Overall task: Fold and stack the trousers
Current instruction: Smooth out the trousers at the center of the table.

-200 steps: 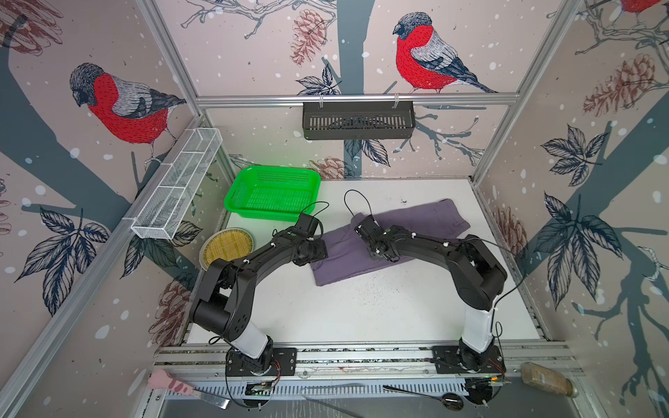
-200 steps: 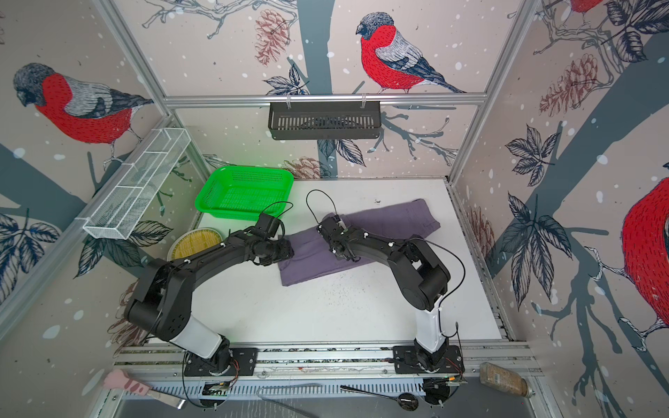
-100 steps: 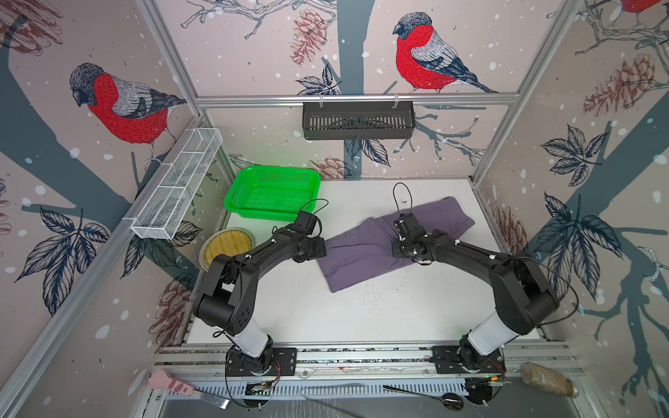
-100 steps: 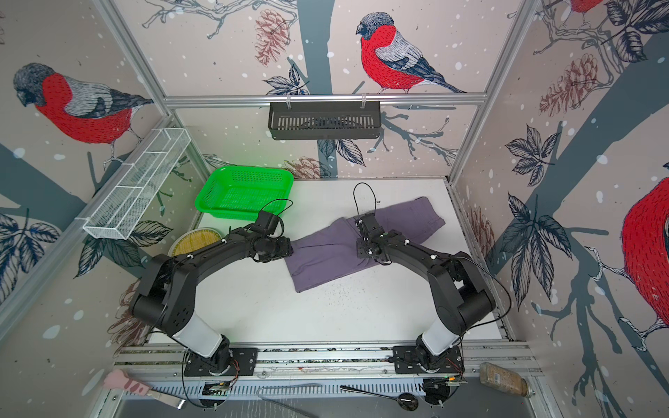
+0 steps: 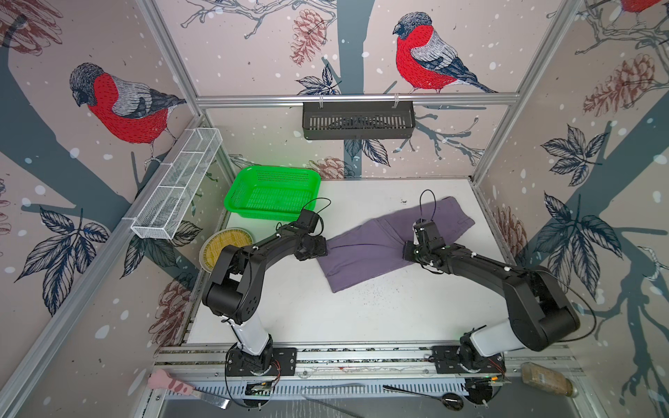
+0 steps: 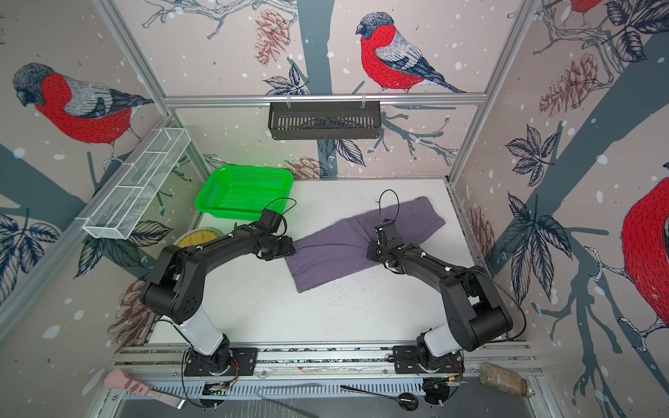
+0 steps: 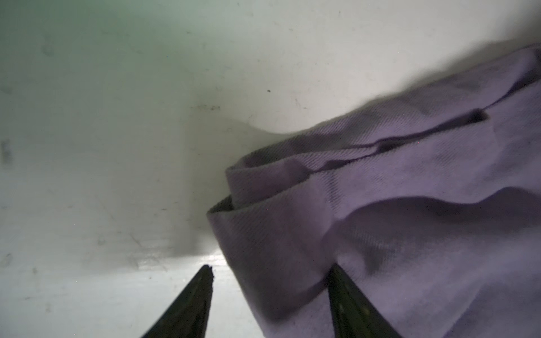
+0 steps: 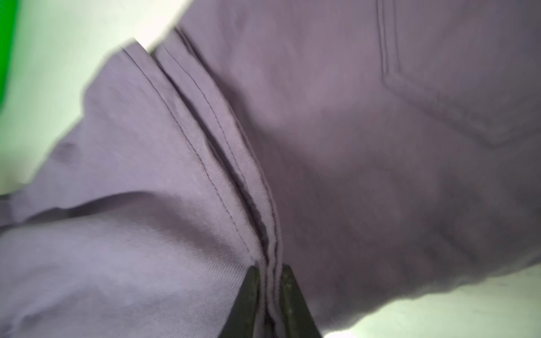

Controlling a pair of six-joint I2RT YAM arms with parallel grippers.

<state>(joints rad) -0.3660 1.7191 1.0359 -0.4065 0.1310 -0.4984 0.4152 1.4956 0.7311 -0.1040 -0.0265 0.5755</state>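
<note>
Your right hand (image 8: 270, 267) pinches a stitched seam of the purple-grey trousers (image 5: 365, 253), which lie rumpled across the middle of the white surface (image 5: 362, 318) — near the green basket (image 5: 231, 202). Your left hand (image 7: 270, 267) stands open at the folded end of the legs — gripping nothing.

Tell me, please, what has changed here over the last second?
The right pincer, shut on a seam of the trousers, has swung from near the left pincer towards the robot's right, pulling the cloth into a bent, ridged shape. The left pincer stayed at the folded end, jaws open; the green basket did not move.
</note>
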